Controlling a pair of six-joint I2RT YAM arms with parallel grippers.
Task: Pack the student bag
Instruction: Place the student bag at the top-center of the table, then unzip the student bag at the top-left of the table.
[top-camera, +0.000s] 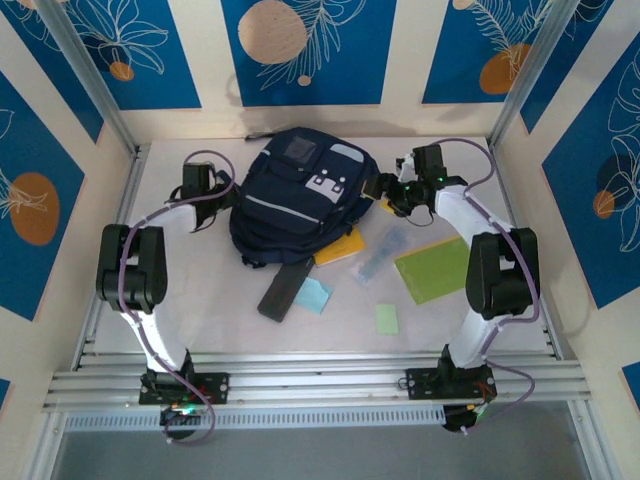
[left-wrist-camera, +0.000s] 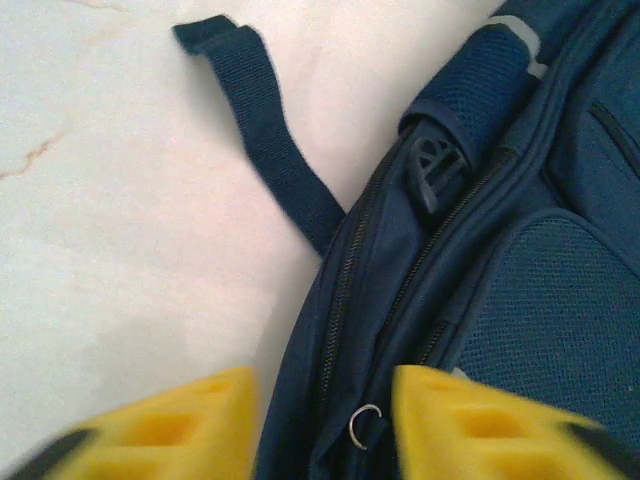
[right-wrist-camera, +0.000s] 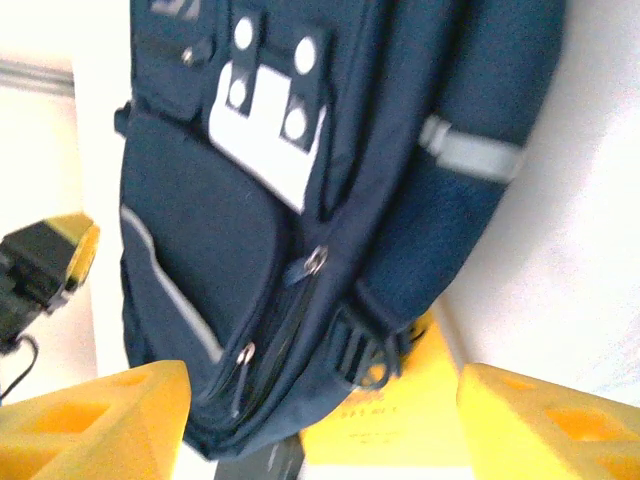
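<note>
The student bag, dark navy with grey trim and a white patch, lies flat at the table's back centre. My left gripper is at its left side. In the left wrist view that gripper is open, its yellow fingers standing either side of the bag's zipped edge, where a small metal zip ring shows. A loose strap trails across the table. My right gripper is at the bag's right side. In its own view the right gripper is open and holds nothing, facing the bag.
In front of the bag lie a yellow book, a black case, a light blue note, a clear sleeve, a green folder and a small green note. The yellow book is tucked partly under the bag.
</note>
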